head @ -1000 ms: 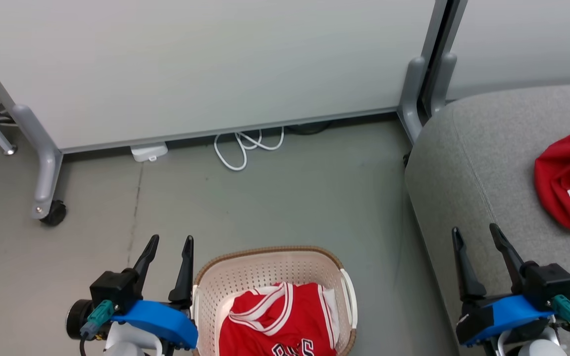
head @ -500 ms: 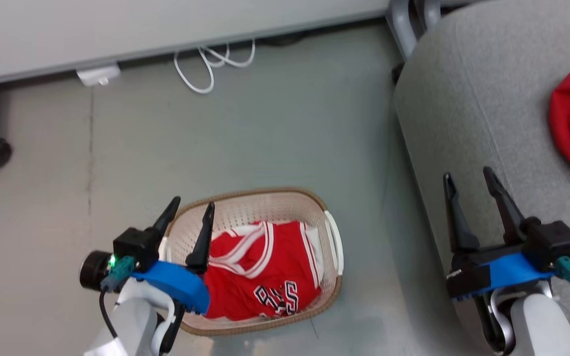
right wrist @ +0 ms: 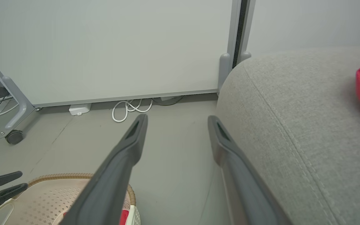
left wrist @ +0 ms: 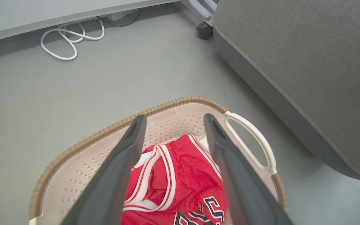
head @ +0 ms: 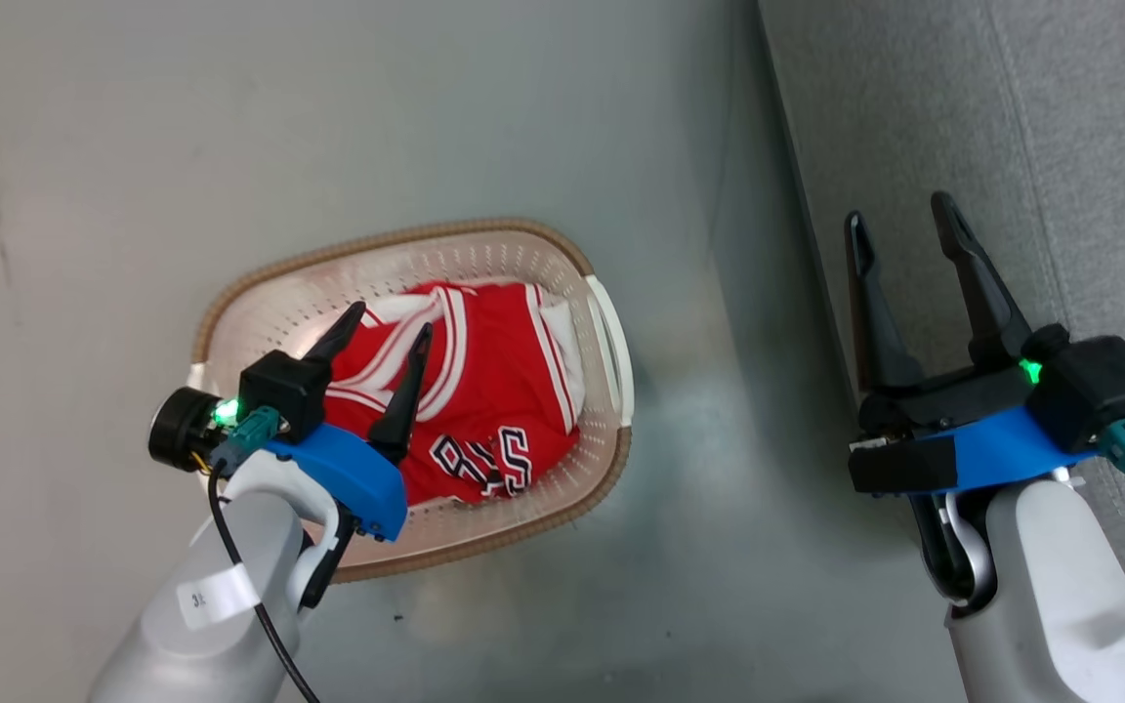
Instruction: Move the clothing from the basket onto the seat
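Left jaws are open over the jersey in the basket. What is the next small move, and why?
Probably lower the left gripper straight down onto the red jersey, then close. Its jaws stand open over the fabric, which lies in the basket; whether they touch it yet cannot be told. The right gripper, also open, is by the seat edge, away from the basket.

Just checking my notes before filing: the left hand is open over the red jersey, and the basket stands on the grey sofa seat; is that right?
Not quite. The basket stands on the floor beside the sofa seat, not on it, as the head view shows. The left hand is indeed open over the red jersey.
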`<state>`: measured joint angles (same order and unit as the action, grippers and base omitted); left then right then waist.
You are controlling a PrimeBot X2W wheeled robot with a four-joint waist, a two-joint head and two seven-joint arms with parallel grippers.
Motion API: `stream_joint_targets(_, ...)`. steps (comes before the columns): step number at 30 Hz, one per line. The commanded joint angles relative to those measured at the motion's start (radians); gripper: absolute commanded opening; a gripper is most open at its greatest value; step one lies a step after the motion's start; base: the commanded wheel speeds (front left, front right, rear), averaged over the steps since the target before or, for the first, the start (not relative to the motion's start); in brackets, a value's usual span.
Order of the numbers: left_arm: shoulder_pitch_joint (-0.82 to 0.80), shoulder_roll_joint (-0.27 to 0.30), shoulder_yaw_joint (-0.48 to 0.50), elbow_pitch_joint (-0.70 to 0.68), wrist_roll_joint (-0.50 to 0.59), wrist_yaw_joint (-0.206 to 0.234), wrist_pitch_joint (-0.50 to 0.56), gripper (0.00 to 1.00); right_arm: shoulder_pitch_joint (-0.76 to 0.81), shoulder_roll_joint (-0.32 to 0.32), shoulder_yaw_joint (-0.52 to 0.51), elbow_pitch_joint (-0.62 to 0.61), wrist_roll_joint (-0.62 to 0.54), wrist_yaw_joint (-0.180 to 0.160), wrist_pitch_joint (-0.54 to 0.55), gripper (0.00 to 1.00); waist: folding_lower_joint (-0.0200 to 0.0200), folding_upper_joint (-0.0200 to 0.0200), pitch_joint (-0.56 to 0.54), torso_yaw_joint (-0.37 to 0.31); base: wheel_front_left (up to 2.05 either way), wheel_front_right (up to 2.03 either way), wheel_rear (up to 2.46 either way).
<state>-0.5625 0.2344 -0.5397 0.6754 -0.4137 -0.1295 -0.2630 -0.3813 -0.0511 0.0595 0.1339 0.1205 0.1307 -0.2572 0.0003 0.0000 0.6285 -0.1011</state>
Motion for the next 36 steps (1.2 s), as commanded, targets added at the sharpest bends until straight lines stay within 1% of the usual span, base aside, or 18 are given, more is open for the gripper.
stream_joint_targets(1,-0.033,0.015,-0.012,0.01,-0.005,-0.001,-0.003,1.0,-0.023,0.001,0.005,-0.006,0.011,0.0,-0.005,1.0,-0.0003,0.0,0.077,-0.041,0.0,0.0,0.0)
stream_joint_targets(9,-0.143,0.079,-0.121,0.09,-0.051,-0.001,-0.002,1.0,-0.09,0.002,0.046,-0.036,0.064,0.0,-0.009,1.0,-0.0003,0.0,0.211,-0.094,0.0,0.0,0.0)
stream_joint_targets(13,-0.195,0.119,-0.195,0.111,-0.069,-0.001,0.018,1.0,-0.112,0.001,0.064,-0.069,0.085,0.0,-0.009,1.0,-0.0003,0.0,0.27,-0.117,0.0,0.0,0.0)
stream_joint_targets(19,-0.249,0.17,-0.272,0.136,-0.112,-0.001,0.057,1.0,-0.142,0.002,0.085,-0.093,0.121,0.0,-0.009,1.0,-0.0003,0.0,0.334,-0.156,0.0,0.0,0.0)
stream_joint_targets(22,-0.268,0.192,-0.295,0.149,-0.134,-0.001,0.082,1.0,-0.151,0.001,0.096,-0.105,0.139,0.0,-0.01,1.0,-0.0003,0.0,0.357,-0.171,0.0,0.0,0.0)
stream_joint_targets(31,-0.305,0.229,-0.308,0.202,-0.163,-0.001,0.147,1.0,-0.153,0.001,0.116,-0.125,0.167,0.0,-0.008,1.0,-0.0003,0.0,0.401,-0.211,0.0,0.0,0.0)
stream_joint_targets(36,-0.33,0.247,-0.311,0.229,-0.151,0.033,0.182,1.0,-0.14,0.0,0.128,-0.139,0.179,0.0,-0.007,1.0,-0.0003,0.0,0.417,-0.227,0.0,0.0,0.0)
